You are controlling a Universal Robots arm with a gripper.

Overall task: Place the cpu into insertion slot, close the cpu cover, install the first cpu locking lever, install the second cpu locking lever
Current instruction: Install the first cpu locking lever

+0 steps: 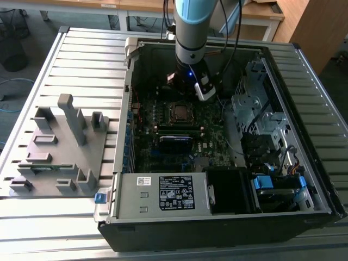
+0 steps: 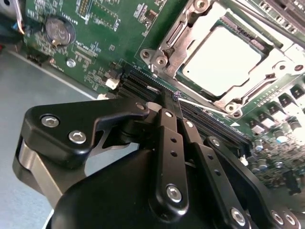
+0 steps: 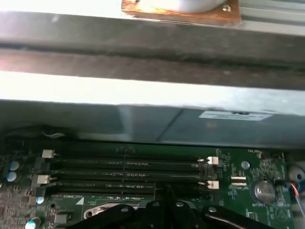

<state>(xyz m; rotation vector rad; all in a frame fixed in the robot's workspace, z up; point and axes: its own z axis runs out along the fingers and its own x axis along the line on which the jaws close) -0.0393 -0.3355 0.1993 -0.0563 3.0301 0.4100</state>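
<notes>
Robotics lab, slatted metal workbench (image 1: pixel 81 49), opened computer tower (image 1: pixel 217 231), desks (image 1: pixel 261 13) behind

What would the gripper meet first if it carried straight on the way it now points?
Probably the thin silver cpu locking lever beside the cpu cover: the gripper points down at it. The gap to it is unclear.

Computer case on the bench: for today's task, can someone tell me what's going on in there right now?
A robot arm reaches into the open computer case. Its gripper, fingers shut with nothing seen between them, hovers over the motherboard at the memory slots. Beside it the cpu already lies with the silver cpu cover down around it.
</notes>
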